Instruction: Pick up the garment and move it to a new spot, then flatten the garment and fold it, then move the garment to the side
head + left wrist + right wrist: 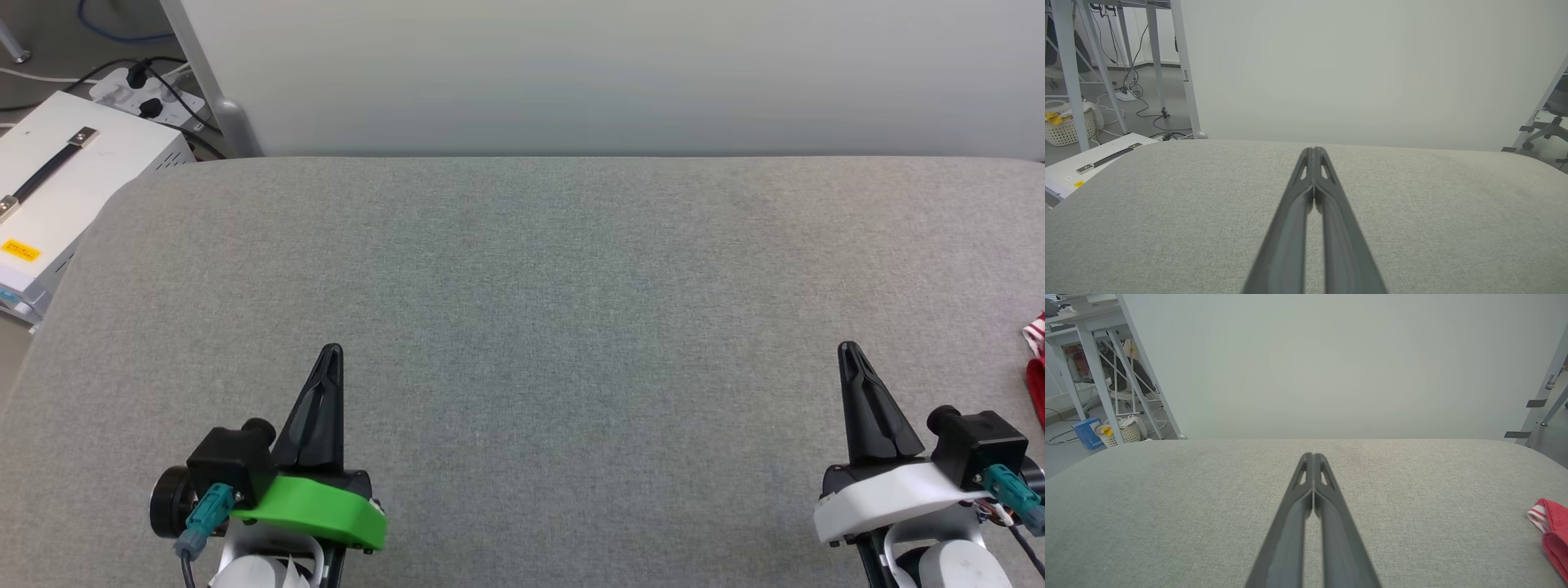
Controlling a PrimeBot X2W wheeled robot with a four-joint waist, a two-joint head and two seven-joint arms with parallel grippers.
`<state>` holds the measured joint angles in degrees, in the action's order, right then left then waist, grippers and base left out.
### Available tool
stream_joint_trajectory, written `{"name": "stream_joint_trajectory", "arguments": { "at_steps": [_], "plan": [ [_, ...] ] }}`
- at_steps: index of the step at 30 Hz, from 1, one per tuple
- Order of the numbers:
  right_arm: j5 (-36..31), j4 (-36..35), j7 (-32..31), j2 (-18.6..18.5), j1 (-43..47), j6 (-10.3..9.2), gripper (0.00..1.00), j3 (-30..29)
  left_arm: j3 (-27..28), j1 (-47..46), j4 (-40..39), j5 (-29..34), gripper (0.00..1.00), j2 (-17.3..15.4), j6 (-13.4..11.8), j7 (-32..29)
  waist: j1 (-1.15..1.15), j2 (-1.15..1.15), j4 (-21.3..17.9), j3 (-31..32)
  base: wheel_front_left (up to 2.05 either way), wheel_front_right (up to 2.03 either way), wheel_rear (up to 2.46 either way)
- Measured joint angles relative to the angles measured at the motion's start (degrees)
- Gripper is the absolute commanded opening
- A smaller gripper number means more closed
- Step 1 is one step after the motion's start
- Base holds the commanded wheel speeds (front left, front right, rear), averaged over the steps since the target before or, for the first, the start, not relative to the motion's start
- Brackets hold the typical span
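A small part of the red garment (1037,367) with white-and-red striped trim pokes in at the right edge of the grey table (571,286); the rest of it lies out of view. The right wrist view catches the same garment (1553,531) low at the right edge. My left gripper (331,351) hovers at the lower left with its dark fingers pressed together and nothing between them. My right gripper (847,349) hovers at the lower right, also shut and empty, a short way left of the garment. In each wrist view the gripper's tips, left gripper (1314,151) and right gripper (1313,456), meet over bare cloth.
A pale wall panel (612,73) rises behind the table's far edge. A white case with a black handle (57,188) and a power strip with cables stand off the far left corner. Metal frame legs (1069,73) and a laundry basket (1065,128) stand on the floor beyond.
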<state>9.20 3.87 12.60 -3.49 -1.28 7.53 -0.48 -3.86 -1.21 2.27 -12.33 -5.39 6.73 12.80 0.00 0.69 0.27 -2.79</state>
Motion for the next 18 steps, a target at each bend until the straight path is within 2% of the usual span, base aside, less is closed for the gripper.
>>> {"name": "stream_joint_trajectory", "arguments": {
  "at_steps": [18],
  "plan": [
    [-1.07,-0.52,-1.87,0.01,0.01,0.00,0.00,0.07,0.54,0.00,-0.36,2.16,0.00,0.30,-0.99,-1.87,0.00,0.00,-0.04,0.46,0.00,0.00,0.00]
  ]
}}
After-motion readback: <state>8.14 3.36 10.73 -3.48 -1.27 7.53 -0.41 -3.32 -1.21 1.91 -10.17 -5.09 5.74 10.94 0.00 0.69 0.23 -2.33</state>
